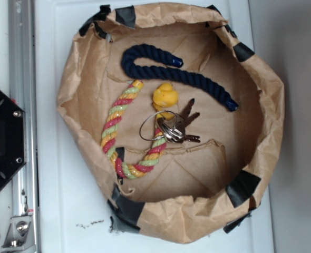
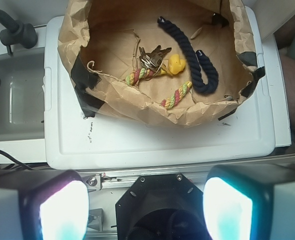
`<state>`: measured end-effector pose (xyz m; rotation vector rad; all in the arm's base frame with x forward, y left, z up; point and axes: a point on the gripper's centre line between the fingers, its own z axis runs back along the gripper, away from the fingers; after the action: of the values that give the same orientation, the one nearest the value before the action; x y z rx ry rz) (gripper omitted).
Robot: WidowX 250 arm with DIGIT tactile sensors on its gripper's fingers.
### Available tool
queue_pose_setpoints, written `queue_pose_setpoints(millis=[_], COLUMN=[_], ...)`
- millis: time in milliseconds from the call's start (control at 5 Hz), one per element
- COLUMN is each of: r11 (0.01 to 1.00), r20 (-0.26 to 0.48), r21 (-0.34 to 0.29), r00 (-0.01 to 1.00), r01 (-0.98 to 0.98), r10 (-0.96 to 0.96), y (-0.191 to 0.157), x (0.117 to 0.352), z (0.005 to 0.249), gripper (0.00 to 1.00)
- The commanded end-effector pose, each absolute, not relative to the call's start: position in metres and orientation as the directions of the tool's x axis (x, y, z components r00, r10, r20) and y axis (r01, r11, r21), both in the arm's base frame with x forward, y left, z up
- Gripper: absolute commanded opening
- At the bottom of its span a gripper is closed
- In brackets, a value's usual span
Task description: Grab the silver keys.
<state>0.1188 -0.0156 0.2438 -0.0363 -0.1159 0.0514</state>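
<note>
One bunch of silver keys [image 1: 172, 129] lies mid-floor in the single brown paper basket [image 1: 266, 100], touching one yellow duck [image 1: 165, 96] and draped over one multicoloured rope [image 1: 113, 124]. One navy rope [image 1: 176, 74] curls beyond. The two fingers [image 2: 62, 210] stand wide apart, well short of the basket, holding nothing.

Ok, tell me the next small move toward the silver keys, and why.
Probably advance the pincer forward over the paper bag's rim toward the silver keys. The pincer looks open and well short of the bag; the keys lie inside, against the yellow duck and multicoloured rope.
</note>
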Motion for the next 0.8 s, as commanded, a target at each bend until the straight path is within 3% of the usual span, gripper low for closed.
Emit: queue_pose_setpoints(millis=[0,200,400,600], r11=[0.998,0.994,0.982,0.950], r20=[0.115,0.151,0.310,0.269], r21=[-0.039,-0.038,-0.027,-0.142], r00=[0.992,0.983,0.932,0.912], r01=[-0.049,-0.103,-0.189,-0.279], r10=[0.053,0.108,0.188,0.308], y=[-0.016,-0.020,-0.018,0.006], x=[0.119,0.165,0.192,0.221], z=[0.244,0.227,0.221,0.197], gripper=[1.00,1.00,1.00,1.00])
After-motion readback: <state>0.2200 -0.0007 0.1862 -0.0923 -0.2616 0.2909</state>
